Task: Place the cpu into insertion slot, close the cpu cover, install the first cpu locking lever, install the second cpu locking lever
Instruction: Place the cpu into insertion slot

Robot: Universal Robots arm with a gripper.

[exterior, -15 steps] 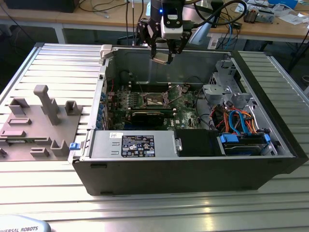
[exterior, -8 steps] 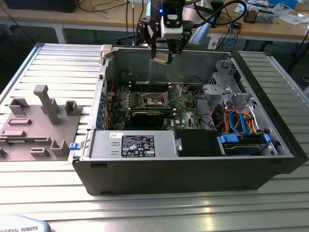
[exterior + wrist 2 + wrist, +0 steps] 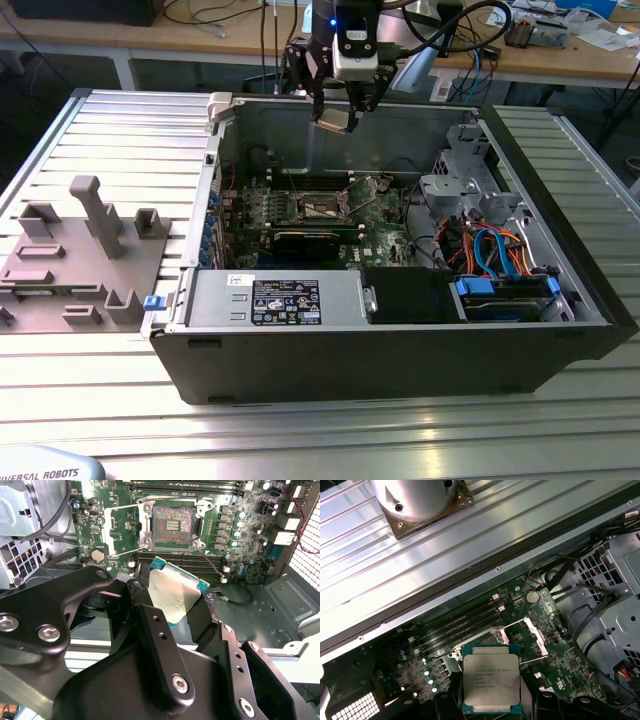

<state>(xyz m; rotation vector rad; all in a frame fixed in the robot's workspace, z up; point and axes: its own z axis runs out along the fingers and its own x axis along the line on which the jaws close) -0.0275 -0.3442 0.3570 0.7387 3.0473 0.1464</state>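
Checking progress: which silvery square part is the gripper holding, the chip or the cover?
The cpu, the solid metal-topped chip, sits in the gripper; the cpu cover, a windowed frame, is open beside the insertion slot.

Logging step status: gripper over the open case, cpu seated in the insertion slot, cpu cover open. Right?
No. The cpu is not seated: the gripper holds it, and the insertion slot is empty, as the second wrist view shows. Rest stands.

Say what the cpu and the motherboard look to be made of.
The cpu: brushed silvery metal lid, dully reflective, on a thin green-blue rim, likely laminate. The motherboard: glossy green circuit laminate, apparently, with soldered metal parts.
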